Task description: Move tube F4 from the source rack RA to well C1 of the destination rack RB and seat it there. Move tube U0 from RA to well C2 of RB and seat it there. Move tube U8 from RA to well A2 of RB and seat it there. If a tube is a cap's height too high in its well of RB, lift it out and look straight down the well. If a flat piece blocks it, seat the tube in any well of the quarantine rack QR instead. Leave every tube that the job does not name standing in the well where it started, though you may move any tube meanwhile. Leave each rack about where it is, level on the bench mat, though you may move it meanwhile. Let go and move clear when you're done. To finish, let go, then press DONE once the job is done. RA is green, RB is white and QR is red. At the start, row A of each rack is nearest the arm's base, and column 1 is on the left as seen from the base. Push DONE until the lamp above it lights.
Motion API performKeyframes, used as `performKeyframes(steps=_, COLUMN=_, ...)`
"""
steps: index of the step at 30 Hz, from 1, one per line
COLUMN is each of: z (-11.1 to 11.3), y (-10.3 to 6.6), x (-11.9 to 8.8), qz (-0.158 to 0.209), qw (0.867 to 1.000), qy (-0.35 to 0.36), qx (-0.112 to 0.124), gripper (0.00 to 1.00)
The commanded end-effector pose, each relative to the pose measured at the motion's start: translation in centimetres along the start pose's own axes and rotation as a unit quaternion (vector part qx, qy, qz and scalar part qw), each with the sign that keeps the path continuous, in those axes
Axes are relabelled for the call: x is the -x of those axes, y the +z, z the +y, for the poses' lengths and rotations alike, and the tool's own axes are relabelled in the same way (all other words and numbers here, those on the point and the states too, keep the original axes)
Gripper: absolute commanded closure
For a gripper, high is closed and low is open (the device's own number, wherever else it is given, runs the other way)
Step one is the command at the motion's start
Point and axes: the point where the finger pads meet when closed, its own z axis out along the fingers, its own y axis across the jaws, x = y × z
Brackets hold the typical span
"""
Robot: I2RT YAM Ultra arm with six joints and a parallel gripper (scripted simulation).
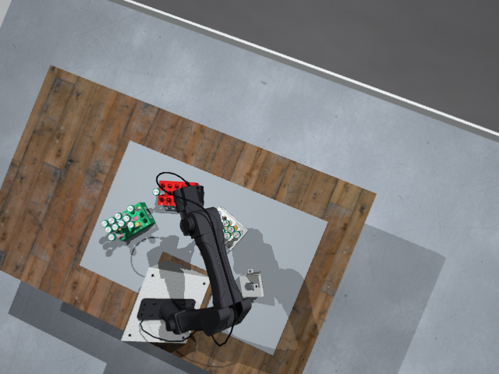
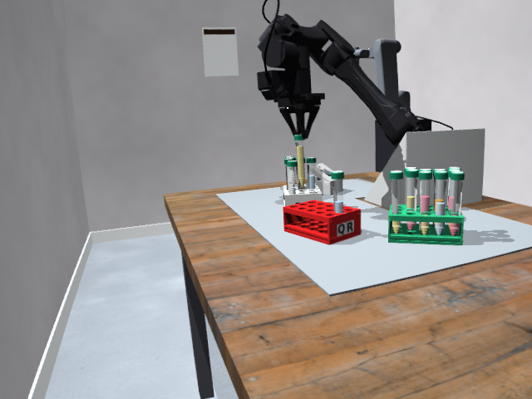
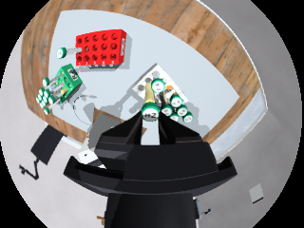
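My gripper (image 2: pixel 299 136) (image 3: pixel 150 114) is shut on the cap of a yellow-filled tube (image 2: pixel 300 165) (image 3: pixel 149 96). The cap label looks like H2. The tube hangs upright over the white rack RB (image 1: pixel 242 231) (image 2: pixel 309 198) (image 3: pixel 158 67); its tip is near the rack's top, and whether it is inside a well cannot be told. Several green-capped tubes stand in RB. The green rack RA (image 1: pixel 150 220) (image 2: pixel 425 218) (image 3: pixel 77 85) holds several tubes. The red rack QR (image 1: pixel 164 195) (image 2: pixel 330 225) (image 3: pixel 100 43) holds one blue-filled tube (image 2: pixel 338 206) in an end well. The arm hides part of RB from above.
The button box (image 1: pixel 257 292) with its DONE button (image 1: pixel 249 286) sits on the mat between RB and the base side; its lamp (image 1: pixel 249 271) looks grey. The white base plate (image 1: pixel 173 281) carries the arm. A loose-looking cable loops from the wrist.
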Motion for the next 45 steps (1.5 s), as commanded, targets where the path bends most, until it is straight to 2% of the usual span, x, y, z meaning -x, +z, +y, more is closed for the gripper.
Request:
performKeyframes(steps=1, z=-0.1, y=-0.5, x=0.1, qz=-0.020, qw=1.000, qy=0.002, qx=-0.006, gripper=1.00)
performKeyframes(steps=31, z=-0.3, y=0.6, x=0.1, qz=-0.017, qw=1.000, qy=0.004, qx=-0.005, gripper=1.00)
performKeyframes(steps=34, z=-0.3, y=0.3, x=0.4, qz=-0.024, qw=1.000, qy=0.006, qx=-0.005, gripper=1.00)
performKeyframes(steps=41, z=-0.3, y=0.9, x=0.1, qz=-0.017, qw=1.000, qy=0.004, qx=-0.005, gripper=1.00)
performKeyframes(steps=44, z=-0.2, y=0.9, x=0.2, qz=-0.018, qw=1.000, qy=0.004, qx=-0.005, gripper=1.00)
performKeyframes(steps=45, z=-0.4, y=0.2, x=0.8, qz=-0.032, qw=0.999, qy=0.010, qx=-0.005, gripper=1.00)
